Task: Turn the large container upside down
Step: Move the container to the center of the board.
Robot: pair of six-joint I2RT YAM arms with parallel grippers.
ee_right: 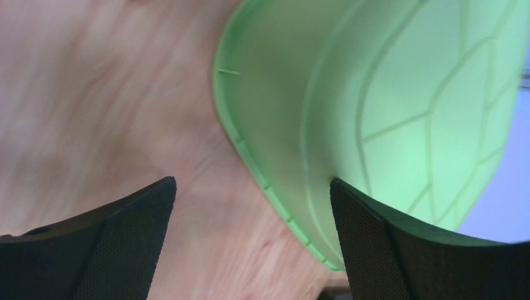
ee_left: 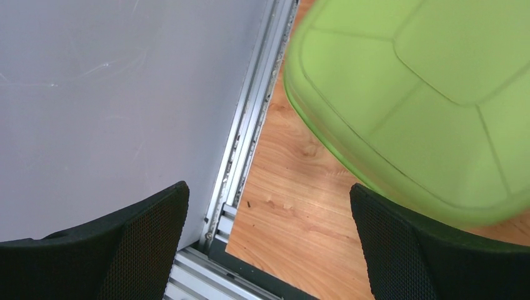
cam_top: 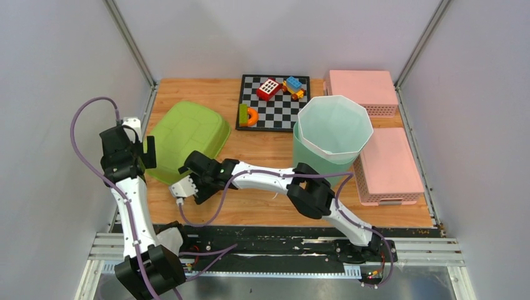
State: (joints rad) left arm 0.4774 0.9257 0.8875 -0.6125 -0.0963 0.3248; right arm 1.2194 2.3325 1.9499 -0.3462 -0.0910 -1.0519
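- The large container, a lime-green tub (cam_top: pixel 186 140), lies at the left of the worktop (cam_top: pixel 262 147) with its panelled base turned up toward the top camera. Whether it lies flat on its rim or is tipped cannot be settled from that view.
- The right wrist view looks at the tub's outer wall and panelled base, and its rim there appears lifted off the wood. The far part of the tub is cut off by the picture's edge, and the whole view is soft with blur.
- The right pincer (ee_right: pixel 250 181) has its fingers well apart. The tub's rim runs across the gap beyond them, and one finger (ee_right: pixel 400 250) overlaps the green wall. Whether it touches the wall cannot be told.
- The left pincer (ee_left: pixel 269 184) is also spread wide, with only bare wood and the metal rail (ee_left: pixel 250 125) showing in the gap. Its right finger (ee_left: pixel 406 256) sits just beside the tub's outer edge, and contact cannot be made out.
- From above, the right arm's wrist covers the tub's near rim, hiding both fingertips and the spot where the rim meets the worktop.
- A mint bin (cam_top: pixel 307 159) with a white liner stands upright near the middle and partly hides the nearer pink box (cam_top: pixel 390 165). A second pink box (cam_top: pixel 362 87) sits behind, at the back.
- Toy blocks (cam_top: pixel 270 89) rest on a chequered board (cam_top: pixel 275 115). They are a red brick, a blue-and-yellow block, a green block and an orange ring.
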